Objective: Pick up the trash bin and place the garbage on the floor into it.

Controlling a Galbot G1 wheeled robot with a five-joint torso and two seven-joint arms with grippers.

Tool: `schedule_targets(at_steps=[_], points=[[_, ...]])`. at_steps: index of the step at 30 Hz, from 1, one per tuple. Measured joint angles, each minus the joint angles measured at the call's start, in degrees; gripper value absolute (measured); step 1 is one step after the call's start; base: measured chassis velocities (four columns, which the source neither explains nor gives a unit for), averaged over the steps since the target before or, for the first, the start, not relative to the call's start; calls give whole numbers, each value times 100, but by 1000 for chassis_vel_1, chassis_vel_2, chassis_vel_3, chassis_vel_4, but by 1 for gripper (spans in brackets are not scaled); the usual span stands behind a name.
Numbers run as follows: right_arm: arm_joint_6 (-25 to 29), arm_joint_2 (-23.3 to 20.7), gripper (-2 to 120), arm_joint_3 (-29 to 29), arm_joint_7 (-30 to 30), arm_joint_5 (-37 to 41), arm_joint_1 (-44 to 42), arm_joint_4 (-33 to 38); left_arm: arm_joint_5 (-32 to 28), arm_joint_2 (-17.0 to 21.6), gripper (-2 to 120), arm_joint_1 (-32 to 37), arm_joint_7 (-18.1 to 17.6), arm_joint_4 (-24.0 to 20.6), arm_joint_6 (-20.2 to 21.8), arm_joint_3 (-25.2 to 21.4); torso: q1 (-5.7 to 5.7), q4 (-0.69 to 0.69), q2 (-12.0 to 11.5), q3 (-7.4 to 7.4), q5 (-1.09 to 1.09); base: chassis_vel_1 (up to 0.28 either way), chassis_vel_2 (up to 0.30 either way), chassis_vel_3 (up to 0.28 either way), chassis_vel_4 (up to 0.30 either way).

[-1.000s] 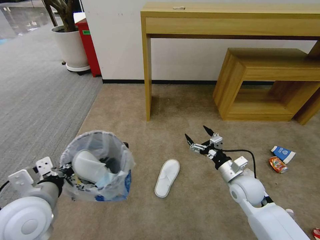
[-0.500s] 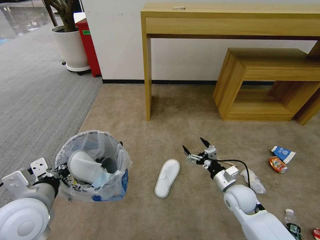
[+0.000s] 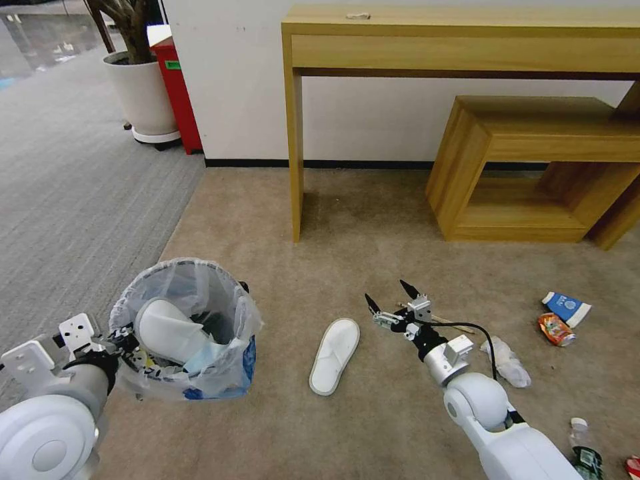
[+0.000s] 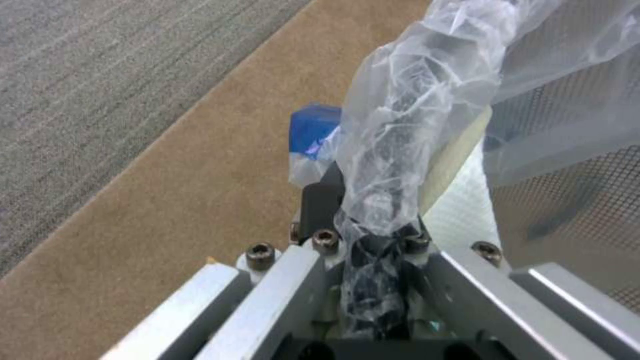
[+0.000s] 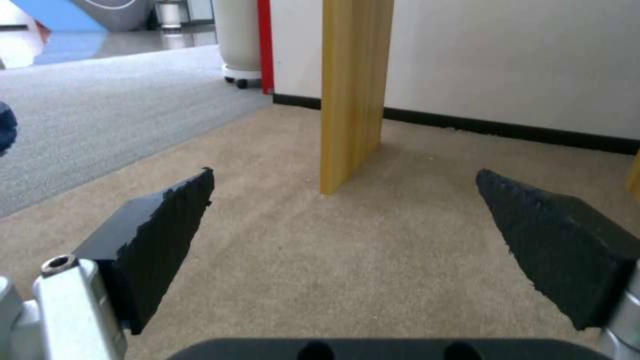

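From my head, my left hand (image 3: 123, 343) grasps the trash bin (image 3: 187, 330) by its rim above the floor (image 3: 373, 427); my right hand (image 3: 387, 299) is spread, empty, beside a slipper (image 3: 335, 355). My left wrist shows bag plastic (image 4: 393, 150) clamped. My right wrist shows fingers (image 5: 160, 235) apart over carpet.

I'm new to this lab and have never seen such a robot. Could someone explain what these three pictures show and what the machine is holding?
It is a wheeled robot with two arms. The wide picture comes from its head, looking down at the beige carpet; the other two come from cameras on its wrists. The left gripper is clamped on the rim of the trash bin, whose clear bag already holds a white slipper. The right gripper is open and empty, hovering near a second slipper. Also on the carpet lie a stick, tissue wad, blue-white cup, crushed can and small bottle.
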Motion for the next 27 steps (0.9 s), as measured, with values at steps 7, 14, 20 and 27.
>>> schedule_targets(at_steps=[7,14,20,27], points=[[64,4,100,-13,-29,13,15,-44,6,-3,1,-29,22,22,0,19,0,0,0,0,0,0,0,0,0],[129,7,100,-66,-105,8,59,-84,15,-6,1,-26,50,23,0,28,0,0,0,0,0,0,0,0,0],[2,42,100,-160,-75,-66,149,-171,17,3,1,-27,63,23,0,16,0,0,0,0,0,0,0,0,0],[-408,105,100,-288,7,-80,290,-306,18,14,1,-23,65,22,0,-1,0,0,0,0,0,0,0,0,0]])
